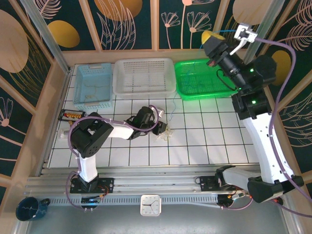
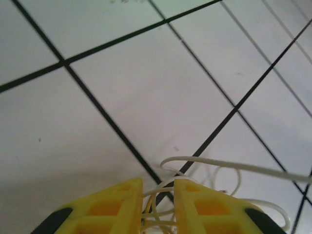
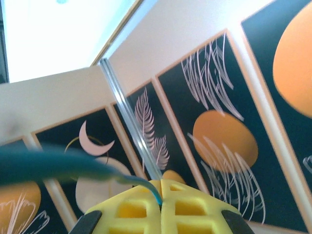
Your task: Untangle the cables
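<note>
Mid surface (image 1: 209,141), L hand (image 2: 158,183) nearly closed round whitish cables (image 2: 234,166); R hand (image 3: 161,183) above far-right corner, clamped on blue cable (image 3: 58,165).

Left basket (image 1: 93,85), middle basket (image 1: 144,77) and right basket (image 1: 202,79) line the surface's (image 1: 219,141) far edge; the cables (image 1: 165,134) lie before the middle one.

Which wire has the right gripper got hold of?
The blue wire, pinched in the shut right gripper, which is held up high. The whitish wires lie on the tiles between the left gripper's fingers.
</note>
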`<act>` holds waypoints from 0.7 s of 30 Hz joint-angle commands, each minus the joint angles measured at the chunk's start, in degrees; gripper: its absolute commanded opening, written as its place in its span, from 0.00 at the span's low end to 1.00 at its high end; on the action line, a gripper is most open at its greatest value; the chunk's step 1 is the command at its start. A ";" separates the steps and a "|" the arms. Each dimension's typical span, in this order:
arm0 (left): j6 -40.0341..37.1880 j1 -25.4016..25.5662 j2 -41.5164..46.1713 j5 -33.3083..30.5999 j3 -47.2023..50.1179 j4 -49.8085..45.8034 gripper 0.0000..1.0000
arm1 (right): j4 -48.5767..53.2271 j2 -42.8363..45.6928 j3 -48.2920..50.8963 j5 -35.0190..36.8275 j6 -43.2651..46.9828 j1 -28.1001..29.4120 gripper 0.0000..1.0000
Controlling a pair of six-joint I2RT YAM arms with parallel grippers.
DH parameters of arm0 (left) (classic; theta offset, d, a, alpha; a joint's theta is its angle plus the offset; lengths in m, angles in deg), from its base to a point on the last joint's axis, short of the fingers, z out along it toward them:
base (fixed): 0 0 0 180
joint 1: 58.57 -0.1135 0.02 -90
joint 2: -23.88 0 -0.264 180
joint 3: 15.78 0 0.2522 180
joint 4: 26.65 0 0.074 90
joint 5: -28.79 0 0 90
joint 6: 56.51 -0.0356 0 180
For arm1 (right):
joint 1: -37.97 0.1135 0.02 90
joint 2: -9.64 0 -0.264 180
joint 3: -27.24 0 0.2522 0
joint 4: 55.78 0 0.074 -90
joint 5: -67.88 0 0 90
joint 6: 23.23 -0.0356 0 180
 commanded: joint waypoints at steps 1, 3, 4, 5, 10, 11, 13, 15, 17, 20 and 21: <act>0.02 0.07 -1.76 -0.52 0.19 -1.96 0.20 | -0.56 -1.06 -5.94 -1.42 0.85 -2.33 0.00; 0.35 0.06 -2.12 -0.19 0.93 -1.39 0.19 | -0.36 -2.19 -8.90 -1.99 0.39 -3.89 0.00; 0.43 0.08 -2.15 -0.09 1.26 -1.12 0.18 | -0.35 -2.71 -10.34 -2.21 0.13 -4.61 0.00; 0.58 0.03 -2.23 -0.14 1.70 -0.85 0.18 | -0.34 -3.23 -11.91 -2.38 -0.07 -5.38 0.00; 0.74 0.06 -1.87 -0.11 3.31 0.32 0.15 | 0.27 -5.95 -18.59 -3.26 -1.04 -7.80 0.00; 0.84 0.10 -1.76 -0.11 3.58 0.48 0.15 | 0.65 -6.49 -20.03 -3.28 -0.91 -8.17 0.00; 0.85 0.05 -1.88 -0.04 3.82 0.73 0.15 | 1.28 -7.44 -22.57 -3.22 -0.95 -9.00 0.00; 0.87 0.05 -1.63 0.11 4.32 1.18 0.15 | 1.99 -8.50 -24.98 -3.44 -1.13 -9.77 0.00; 0.82 0.11 -1.61 -0.03 4.43 1.27 0.14 | 2.71 -9.32 -26.81 -3.54 -1.09 -10.36 0.00; 0.88 0.04 -1.53 0.15 4.51 1.49 0.14 | 2.77 -10.18 -28.96 -3.37 -1.66 -11.80 0.00; 0.83 0.04 -1.53 0.15 4.60 1.67 0.13 | 2.48 -10.54 -29.63 -3.60 -2.32 -12.41 0.00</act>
